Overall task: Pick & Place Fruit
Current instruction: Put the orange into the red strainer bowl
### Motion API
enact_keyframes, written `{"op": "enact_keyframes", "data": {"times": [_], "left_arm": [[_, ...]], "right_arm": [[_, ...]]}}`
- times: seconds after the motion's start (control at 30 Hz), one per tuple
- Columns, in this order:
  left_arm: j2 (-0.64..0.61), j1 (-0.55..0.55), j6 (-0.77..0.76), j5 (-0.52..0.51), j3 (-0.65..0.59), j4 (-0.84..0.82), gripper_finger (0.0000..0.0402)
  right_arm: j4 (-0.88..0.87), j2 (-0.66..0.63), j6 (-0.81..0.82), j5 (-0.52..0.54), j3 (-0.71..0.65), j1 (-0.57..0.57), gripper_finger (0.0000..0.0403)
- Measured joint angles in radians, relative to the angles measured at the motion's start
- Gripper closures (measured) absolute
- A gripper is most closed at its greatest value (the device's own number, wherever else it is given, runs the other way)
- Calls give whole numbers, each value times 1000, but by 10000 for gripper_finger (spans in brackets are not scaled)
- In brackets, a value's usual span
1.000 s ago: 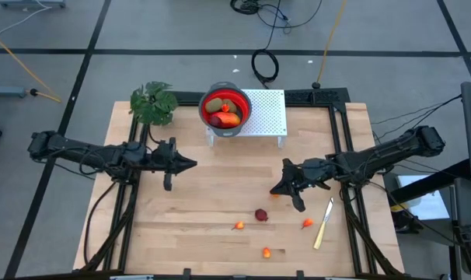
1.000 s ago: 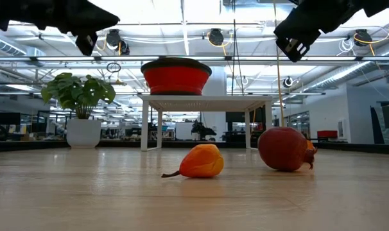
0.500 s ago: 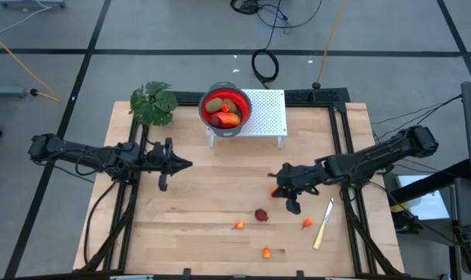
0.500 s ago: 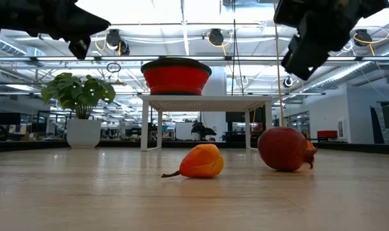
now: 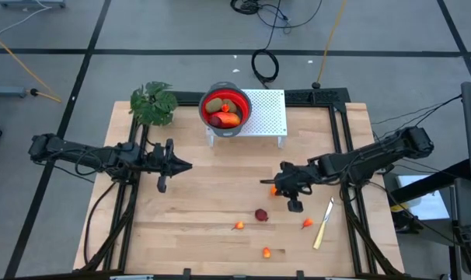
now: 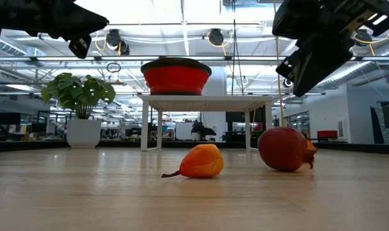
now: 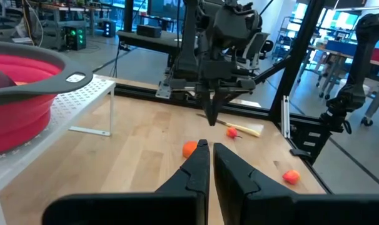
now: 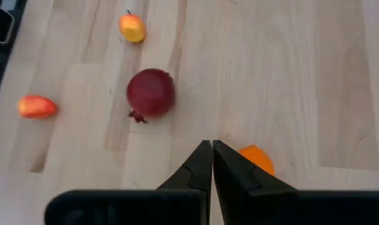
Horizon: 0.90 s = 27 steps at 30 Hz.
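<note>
only overhead and left wrist, bowl (image 5: 225, 106) fruit (image 5: 222, 111); both grippers' jaws closed, empty.

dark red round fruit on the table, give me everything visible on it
The dark red round fruit is smooth and matte, like moulded plastic, with a small crown-like nub on one side, much like a pomegranate. It lies on its side on the bare wooden table, toward the front, with nothing touching it. A small orange fruit lies apart beside it. The right gripper, shut, hangs above the table nearby.
</note>
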Motion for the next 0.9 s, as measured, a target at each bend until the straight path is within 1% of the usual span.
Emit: {"op": "enact_keyframes", "data": {"times": [0.17,0.27,0.37,0.5,0.7,0.8,0.9], "left_arm": [[0,0,0,-10,0,-1,382],[0,0,-1,-11,0,-2,382],[0,0,-1,-11,0,-2,382],[0,0,-2,-14,0,-2,382],[0,0,6,-54,0,-4,382],[0,0,8,-74,0,-8,382],[0,0,7,-88,0,-7,382]], "right_arm": [[-6,0,-70,-4,0,-14,390],[-5,0,-122,-27,0,-14,368],[-5,0,-144,-26,0,-14,327],[-5,0,-183,-27,-1,-14,261],[-5,10,-189,-21,-1,-45,165],[-4,26,-191,-20,-2,-70,127],[-5,52,-193,-20,-2,-94,102]]}}
